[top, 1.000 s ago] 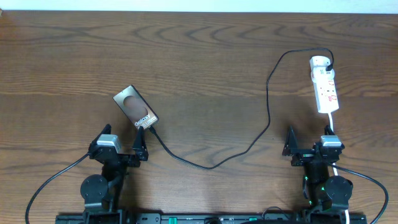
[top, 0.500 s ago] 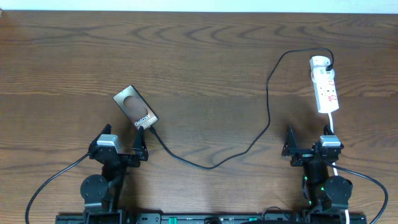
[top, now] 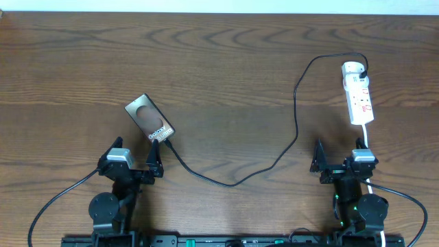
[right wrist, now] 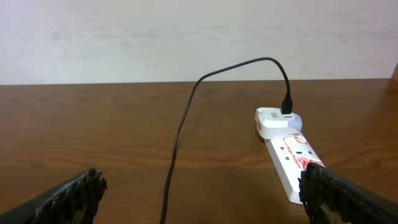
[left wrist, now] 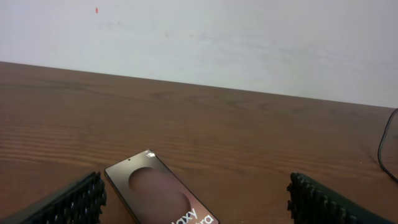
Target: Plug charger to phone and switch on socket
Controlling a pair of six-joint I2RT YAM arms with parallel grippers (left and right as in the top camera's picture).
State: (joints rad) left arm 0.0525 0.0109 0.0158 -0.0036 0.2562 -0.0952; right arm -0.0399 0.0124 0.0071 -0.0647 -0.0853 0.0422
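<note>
You have both arms low at the near edge. The left pincer [top: 132, 163] stands wide and empty just beside the phone [top: 149, 118], and the right pincer [top: 341, 163] stands wide and empty near the socket [top: 359, 96]. The phone lies flat and angled on the surface [top: 219, 68]. The charger [top: 296, 116] runs from the socket's far end to the phone's near short edge, but you cannot tell whether its tip is seated. Confirm that first, I judge. If it is seated, your next move is likely the right arm reaching forward to press a red switch, lightly.
</note>
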